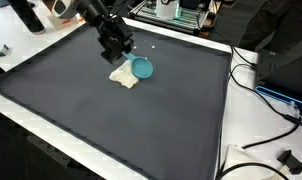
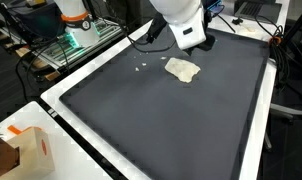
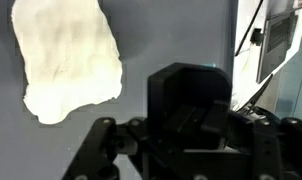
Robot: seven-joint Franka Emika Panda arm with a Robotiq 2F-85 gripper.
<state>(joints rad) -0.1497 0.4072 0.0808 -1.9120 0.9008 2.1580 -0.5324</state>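
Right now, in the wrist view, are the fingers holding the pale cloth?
No, the cloth lies spread flat on the dark mat, and nothing grips it.

The wrist view's top edge cuts off the cloth (image 3: 66,55).

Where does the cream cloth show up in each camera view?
Exterior view: cream cloth lies upper centre, beside a teal scoop.
Exterior view: cream cloth lies upper centre-right, just below the arm.
Wrist view: cream cloth fills the upper left.
Shared landmark: the dark mat it lies on, seen in all three views.
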